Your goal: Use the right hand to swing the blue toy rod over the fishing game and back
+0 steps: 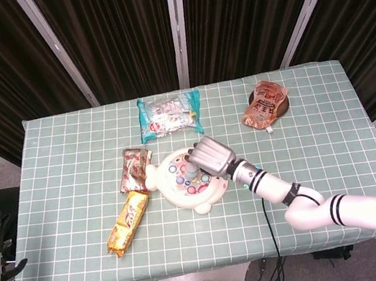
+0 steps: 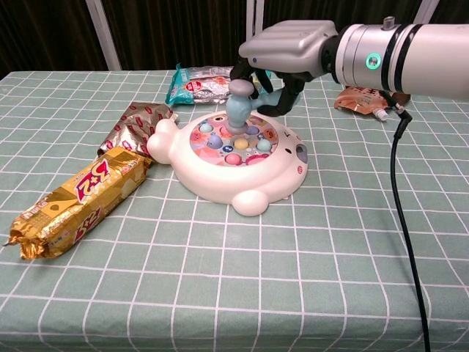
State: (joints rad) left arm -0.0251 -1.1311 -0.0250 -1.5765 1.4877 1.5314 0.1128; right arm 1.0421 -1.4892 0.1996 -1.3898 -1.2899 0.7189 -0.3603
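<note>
The right hand (image 2: 289,51) grips the blue toy rod (image 2: 240,110) over the middle of the fishing game (image 2: 233,158) — the rod's long axis near upright, rounded end down over the coloured fish — with bare checked table (image 2: 308,279) open in front of the game.

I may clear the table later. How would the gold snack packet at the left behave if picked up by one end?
The gold snack packet looks like crinkled foil, so it would likely bend and sag rather than stay stiff. It seems puffy and long, so probably light for its size. The shiny film may be slippery, and lying flat, it is unlikely to roll.
</note>
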